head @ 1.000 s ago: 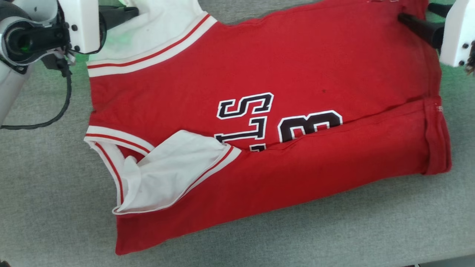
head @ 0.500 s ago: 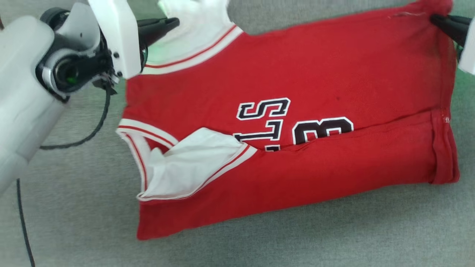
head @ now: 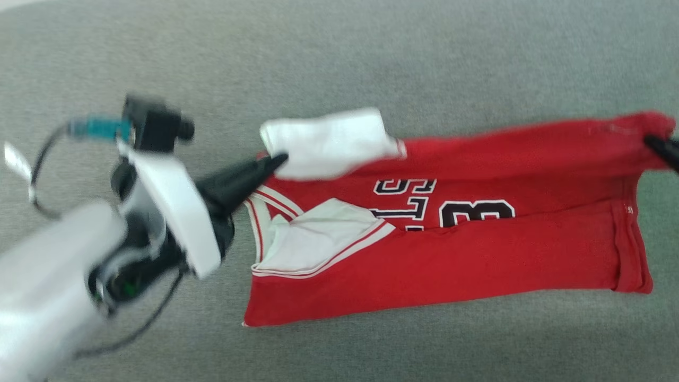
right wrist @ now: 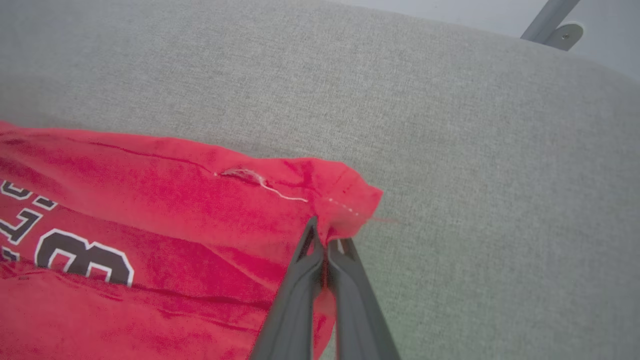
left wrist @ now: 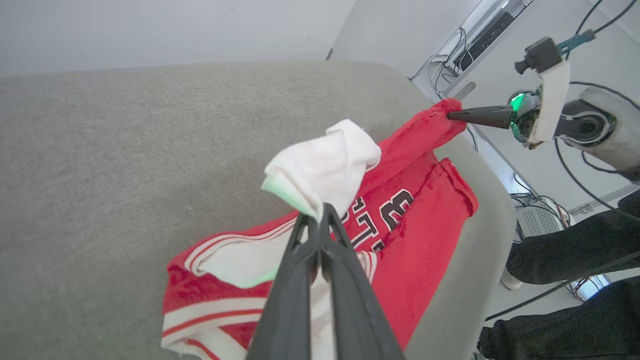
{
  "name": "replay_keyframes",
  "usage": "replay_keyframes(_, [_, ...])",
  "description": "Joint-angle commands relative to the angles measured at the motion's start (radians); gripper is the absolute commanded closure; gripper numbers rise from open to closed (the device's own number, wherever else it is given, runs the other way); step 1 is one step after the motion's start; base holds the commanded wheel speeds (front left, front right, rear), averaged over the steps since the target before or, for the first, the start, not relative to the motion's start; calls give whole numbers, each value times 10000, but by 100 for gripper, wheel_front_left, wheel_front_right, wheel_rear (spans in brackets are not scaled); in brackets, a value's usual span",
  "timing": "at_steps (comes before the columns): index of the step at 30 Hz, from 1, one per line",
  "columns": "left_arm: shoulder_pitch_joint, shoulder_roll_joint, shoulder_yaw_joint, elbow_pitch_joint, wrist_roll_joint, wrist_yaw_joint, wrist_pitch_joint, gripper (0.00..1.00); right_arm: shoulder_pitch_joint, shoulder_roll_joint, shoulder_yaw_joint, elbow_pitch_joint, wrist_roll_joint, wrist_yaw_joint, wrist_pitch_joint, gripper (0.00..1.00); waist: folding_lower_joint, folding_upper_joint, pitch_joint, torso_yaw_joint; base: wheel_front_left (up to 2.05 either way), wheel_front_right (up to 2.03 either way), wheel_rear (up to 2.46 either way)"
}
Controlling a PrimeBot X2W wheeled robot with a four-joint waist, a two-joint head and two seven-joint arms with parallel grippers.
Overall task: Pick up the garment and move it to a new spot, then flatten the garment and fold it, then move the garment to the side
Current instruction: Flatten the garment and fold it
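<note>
One garment (head: 451, 254), red with black-and-white lettering, lies across the middle of the grey surface (head: 371, 63), long side running left to right. Its near edge is already turned over the front, and that flap cuts across the bottom of the lettering. So I'd call the pickup, the move and the flattening done, with the folding under way.

Now the far edge is up off the surface! At the left end, one white sleeve (head: 329, 140) hangs bunched in the air, and the second white sleeve (head: 318, 233) lies tucked flat on the chest below it. That's two sleeves, one raised and one down.

There are two end effectors, and both are busy. The left end effector (head: 278, 159) is clamped tight on the raised sleeve, with white cloth pinched right at its tips. The right end effector (head: 650, 140) is closed just as hard on the far hem corner, red fabric puckered between its fingers, and the top edge is stretched between the two.

By my reading, this far edge has yet to come over onto the near flap. Any further fold and the final slide to the side also remain.
</note>
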Motion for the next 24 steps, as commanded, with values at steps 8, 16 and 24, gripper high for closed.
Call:
replay_keyframes(8, [2714, 798, -393, -1218, 17, 23, -2656, 100, 2859, -107, -1445, -980, 135, -1, -828, 100, 0, 0, -462, 245, 0, 0, 0])
replay_keyframes(16, [4250, 343, -257, -744, 98, 23, -3189, 100, 4557, 556, -2788, -1269, -266, -1, -1424, 100, 0, 0, -101, 296, 0, 0, 0])
replay_keyframes(24, [4561, -737, 77, 826, 738, 23, -3239, 100, 4481, 1562, -2850, -671, -897, 0, -1533, 100, 0, 0, 45, 246, 0, 0, 0])
